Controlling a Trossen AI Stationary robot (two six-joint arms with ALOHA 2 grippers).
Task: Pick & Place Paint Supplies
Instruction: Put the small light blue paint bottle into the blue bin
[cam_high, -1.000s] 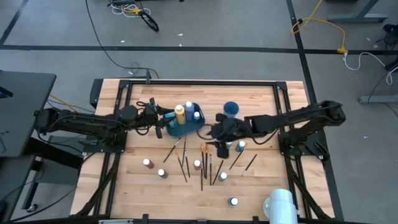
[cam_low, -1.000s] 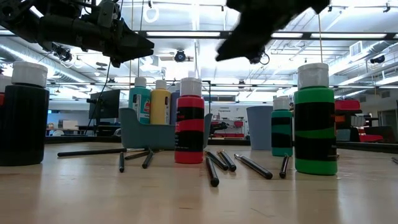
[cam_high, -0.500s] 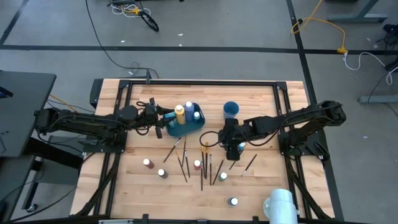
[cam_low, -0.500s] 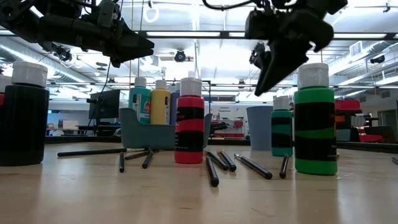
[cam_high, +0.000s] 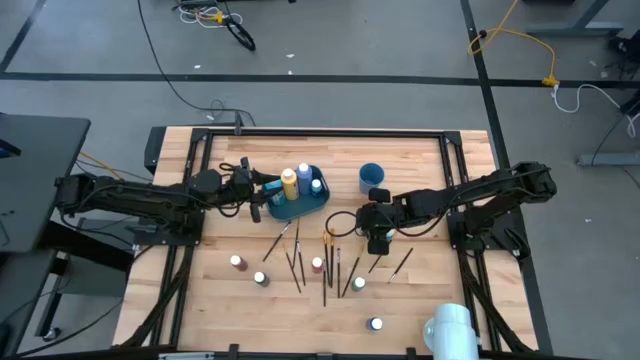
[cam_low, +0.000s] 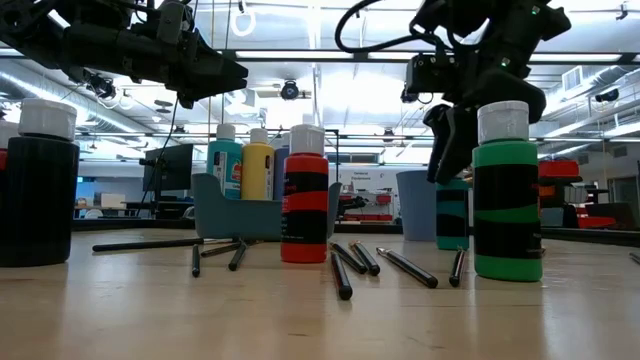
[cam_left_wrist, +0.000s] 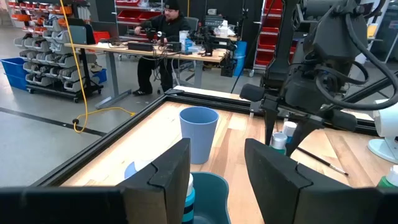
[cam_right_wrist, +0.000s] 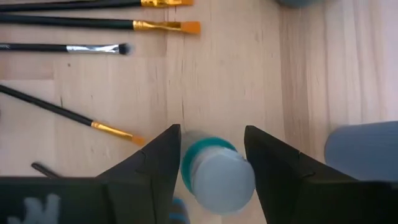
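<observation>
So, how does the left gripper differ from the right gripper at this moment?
Place: the left gripper hovers at the teal bin; the right gripper is low over the middle of the table.
Pose: the left gripper points level across the table; the right gripper points down.
Load: the left gripper holds nothing; the right gripper's fingers straddle a white-capped teal paint bottle.
Both are open.

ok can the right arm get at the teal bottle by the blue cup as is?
Probably yes. The right tool hangs directly above the teal bottle, fingers open and straddling its white cap; the blue cup stands clear.
</observation>
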